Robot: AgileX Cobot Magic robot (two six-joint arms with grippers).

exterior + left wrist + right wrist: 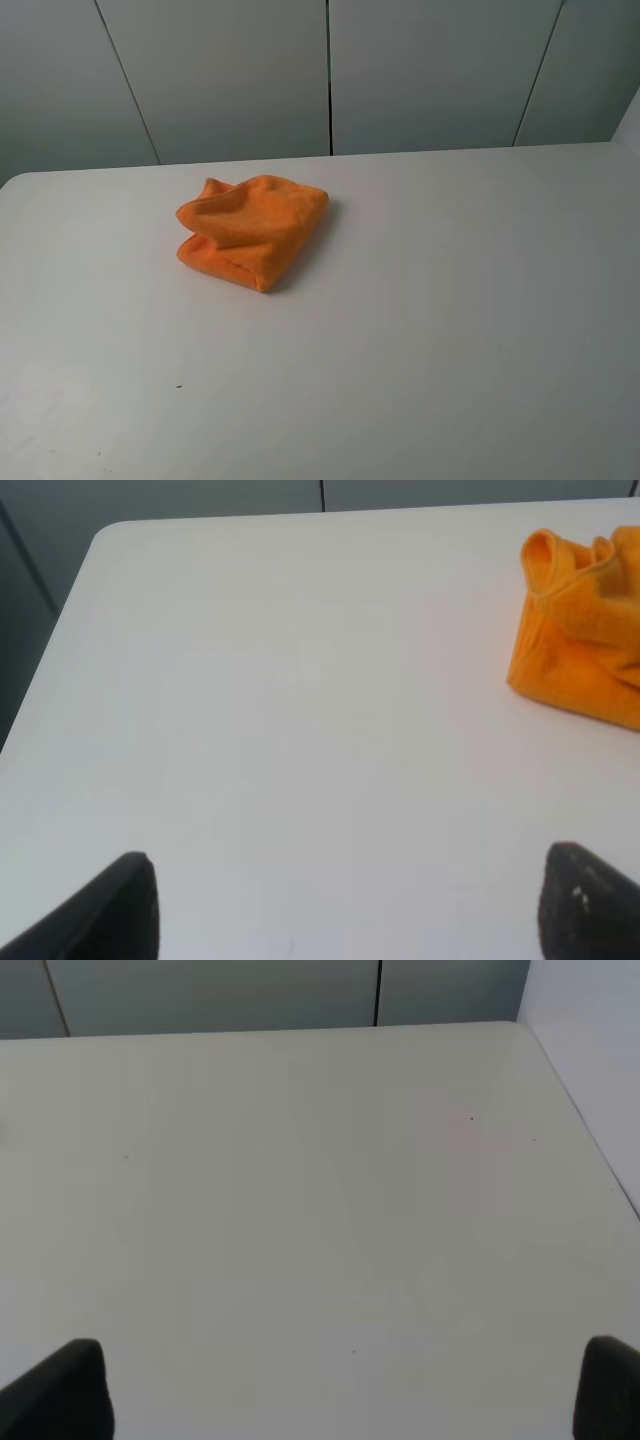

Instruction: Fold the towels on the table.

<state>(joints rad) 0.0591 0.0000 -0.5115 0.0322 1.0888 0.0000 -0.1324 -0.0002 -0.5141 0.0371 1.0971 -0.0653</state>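
Observation:
The orange towel [252, 230] lies folded into a loose, thick bundle on the white table [430, 300], left of centre and toward the far edge. It also shows in the left wrist view [585, 630], partly cut off by the frame edge. No label shows. Neither gripper appears in the exterior high view. My left gripper [345, 910] is open and empty, its dark fingertips [110, 910] wide apart over bare table, well short of the towel. My right gripper [345, 1390] is open and empty over bare table, with no towel in its view.
Grey wall panels [330, 70] stand behind the table's far edge. The table's rounded far-left corner [105, 535] and its right edge [580, 1110] show in the wrist views. A few tiny dark specks [179, 386] mark the tabletop.

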